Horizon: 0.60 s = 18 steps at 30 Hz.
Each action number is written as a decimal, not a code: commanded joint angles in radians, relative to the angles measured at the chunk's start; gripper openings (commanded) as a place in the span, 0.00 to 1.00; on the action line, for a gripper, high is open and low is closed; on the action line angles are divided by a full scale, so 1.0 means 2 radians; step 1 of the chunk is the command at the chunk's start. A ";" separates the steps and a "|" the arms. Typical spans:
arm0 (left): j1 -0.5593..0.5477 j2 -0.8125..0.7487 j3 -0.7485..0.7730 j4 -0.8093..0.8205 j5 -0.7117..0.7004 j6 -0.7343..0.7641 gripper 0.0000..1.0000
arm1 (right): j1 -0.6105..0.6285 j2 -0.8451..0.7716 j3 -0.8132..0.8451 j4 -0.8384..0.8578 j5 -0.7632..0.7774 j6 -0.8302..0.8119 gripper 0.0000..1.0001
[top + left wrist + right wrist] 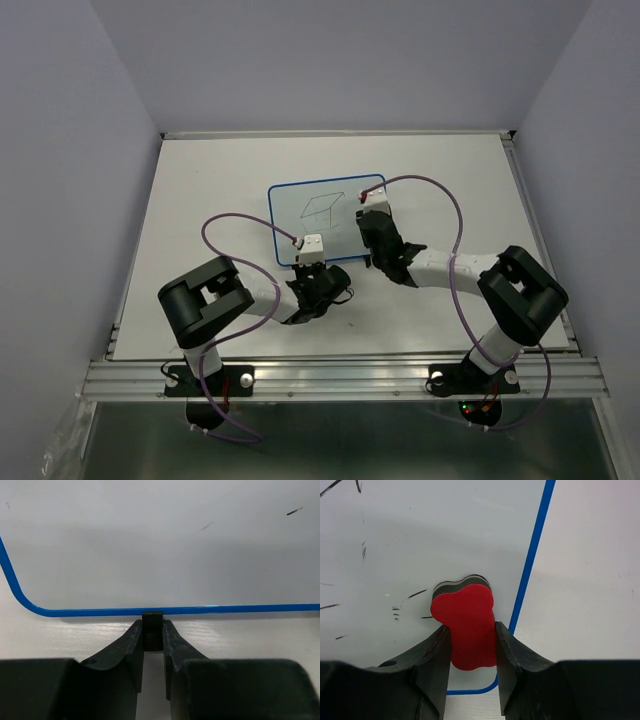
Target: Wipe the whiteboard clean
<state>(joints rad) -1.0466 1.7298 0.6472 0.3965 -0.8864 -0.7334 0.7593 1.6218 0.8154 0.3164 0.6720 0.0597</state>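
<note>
Right wrist view: red eraser pinched in the right gripper, on the whiteboard by its right rim.
Mid-table, the left gripper clamps the board's black foot; hold firm, sweep the eraser left across the marker lines with even pressure.

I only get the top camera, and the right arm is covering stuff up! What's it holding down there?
Observer: A red eraser, gripped between the right jaws and sitting on the whiteboard near a corner.
Operator: Ooh! And what's the left arm pinching?
Observer: The left jaws are shut on a small black foot on the whiteboard's blue rim.
</note>
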 commanded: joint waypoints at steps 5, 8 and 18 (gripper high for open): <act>0.005 0.033 -0.015 -0.003 0.073 -0.012 0.00 | -0.005 -0.001 0.026 0.029 -0.051 -0.024 0.01; 0.005 0.035 -0.014 -0.002 0.073 -0.010 0.00 | 0.009 0.008 0.023 0.031 -0.104 -0.057 0.01; 0.005 0.037 -0.014 0.001 0.069 -0.008 0.00 | 0.031 0.035 0.048 0.011 -0.096 -0.059 0.01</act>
<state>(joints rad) -1.0466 1.7355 0.6472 0.4095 -0.8921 -0.7296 0.8249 1.6806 0.8627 0.3218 0.4690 -0.0654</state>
